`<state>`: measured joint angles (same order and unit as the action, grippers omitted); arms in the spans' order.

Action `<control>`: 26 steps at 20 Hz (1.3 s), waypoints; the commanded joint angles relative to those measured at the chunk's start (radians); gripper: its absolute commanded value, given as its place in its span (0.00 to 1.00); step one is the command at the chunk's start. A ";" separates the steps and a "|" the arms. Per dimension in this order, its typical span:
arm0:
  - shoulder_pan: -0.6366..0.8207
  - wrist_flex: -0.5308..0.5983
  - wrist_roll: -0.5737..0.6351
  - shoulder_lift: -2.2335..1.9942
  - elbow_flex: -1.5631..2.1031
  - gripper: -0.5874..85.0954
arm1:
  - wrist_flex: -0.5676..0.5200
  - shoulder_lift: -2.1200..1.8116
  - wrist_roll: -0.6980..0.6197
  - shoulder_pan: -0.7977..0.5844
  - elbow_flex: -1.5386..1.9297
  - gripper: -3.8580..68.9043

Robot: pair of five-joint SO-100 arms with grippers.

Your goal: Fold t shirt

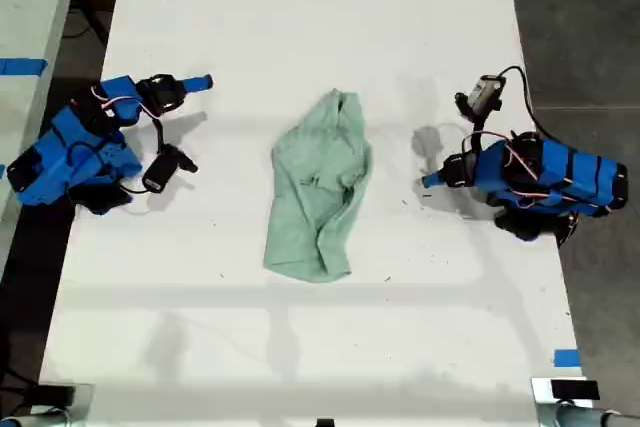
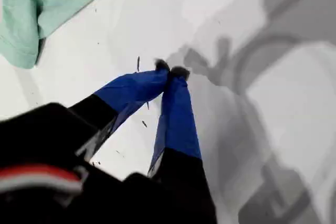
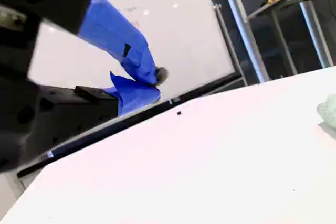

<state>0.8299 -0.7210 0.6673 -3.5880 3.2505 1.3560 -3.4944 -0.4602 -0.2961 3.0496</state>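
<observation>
In the exterior view, the t shirt (image 1: 320, 187) lies in the middle of the white surface (image 1: 300, 7), crumpled and drawn into a long shape, with its narrow end toward the top of the view and its wider end toward the bottom. One blue arm rests at the exterior view's right, and its first gripper (image 1: 430, 180) points toward the t shirt, near it but not touching. The other blue arm rests at the exterior view's left, and its second gripper (image 1: 205, 81) is well apart from the cloth. In the first wrist view, the jaws of the first gripper (image 2: 170, 69) are closed, tip against tip, and hold nothing. They are low over the surface (image 2: 105, 40), and a part of the t shirt (image 2: 37, 3) shows beyond them. In the second wrist view, the jaws of the second gripper (image 3: 157, 83) are close together with nothing between them. Only a small edge of the t shirt (image 3: 329, 109) shows, far across the bare surface (image 3: 210, 171).
</observation>
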 commanded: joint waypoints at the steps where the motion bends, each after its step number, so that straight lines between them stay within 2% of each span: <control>1: 0.000 -0.003 -0.009 -0.009 0.029 0.00 | 0.008 -0.011 0.201 0.035 0.031 0.05; 3: 0.018 -0.017 -0.009 -0.009 0.009 0.00 | -0.003 -0.006 0.204 0.074 -0.008 0.04; 5: 0.005 -0.049 -0.048 0.005 -0.046 0.00 | -0.003 -0.006 0.291 0.103 -0.064 0.04; 8: -0.074 -0.187 -0.222 0.179 -0.275 0.00 | -0.029 0.063 0.440 0.195 -0.190 0.04; 12: -0.367 -0.215 -0.376 0.804 -0.756 0.00 | -0.196 0.578 0.595 0.302 -0.437 0.04; 14: -0.486 -0.250 -0.414 1.132 -1.026 0.00 | -0.242 0.933 0.598 0.364 -0.670 0.04; 17: -0.649 -0.299 -0.448 1.471 -1.338 0.00 | -0.235 1.358 0.552 0.443 -1.052 0.03; 18: -0.693 -0.304 -0.459 1.546 -1.397 0.02 | -0.235 1.471 0.529 0.465 -1.164 0.04; 19: -0.738 -0.296 -0.460 1.608 -1.439 0.08 | -0.235 1.571 0.499 0.485 -1.270 0.05; 20: -0.782 -0.296 -0.462 1.669 -1.479 0.18 | -0.232 1.666 0.468 0.500 -1.370 0.09; 21: -0.825 -0.298 -0.479 1.721 -1.511 0.23 | -0.229 1.750 0.433 0.514 -1.459 0.19; 22: -0.868 -0.281 -0.483 1.755 -1.523 0.25 | -0.216 1.830 0.403 0.523 -1.546 0.35; 24: -0.956 -0.242 -0.518 1.805 -1.525 0.26 | -0.204 1.983 0.330 0.532 -1.689 0.53; 26: -1.028 -0.193 -0.565 1.882 -1.528 0.26 | -0.150 2.135 0.302 0.538 -1.836 0.58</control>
<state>-0.1227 -0.9603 0.1457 -1.7334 1.7917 1.1520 -1.4419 -0.1212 0.2224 1.3867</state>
